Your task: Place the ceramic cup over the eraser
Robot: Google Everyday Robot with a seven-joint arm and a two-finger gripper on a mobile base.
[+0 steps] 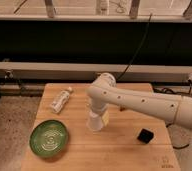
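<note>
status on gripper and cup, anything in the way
gripper down at ceramic cup. eraser uncovered, apart, camera-right of cup. small pale piece behind cup; green plate and bottle camera-left.

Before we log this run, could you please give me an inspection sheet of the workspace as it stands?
Surface: light wooden table.
Job's things: ceramic cup near the table's middle, directly under the tool; eraser apart from it at the right front, uncovered.
Clutter: green plate at left front; white bottle lying at left back; pale block behind the cup.
Grippers: tool at the cup's top, at the end of the white arm.
Cables: black cable hanging behind the arm.
Surroundings: dark wall panel; speckled floor.
</note>
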